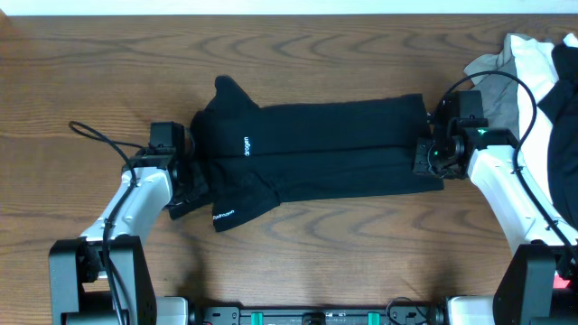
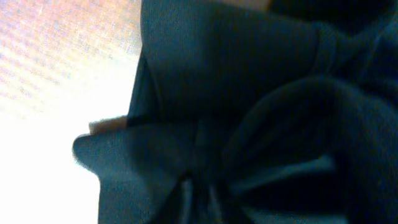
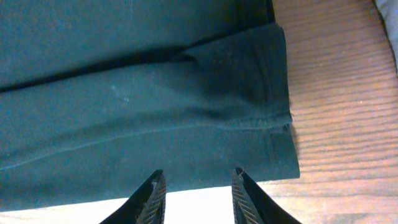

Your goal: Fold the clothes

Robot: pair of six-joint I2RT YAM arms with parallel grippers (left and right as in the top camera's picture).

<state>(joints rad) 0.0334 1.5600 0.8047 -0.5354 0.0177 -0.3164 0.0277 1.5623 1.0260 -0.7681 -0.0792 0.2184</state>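
Wide bare table (image 1: 99,63) lay open along the far edge and in the near strip. The black garment (image 1: 325,149) spanned the middle, blocking any straight crossing. A heap of grey and white clothes (image 1: 533,63) crowded the far right corner. The left arm's own cable (image 1: 95,135) looped along the arm.
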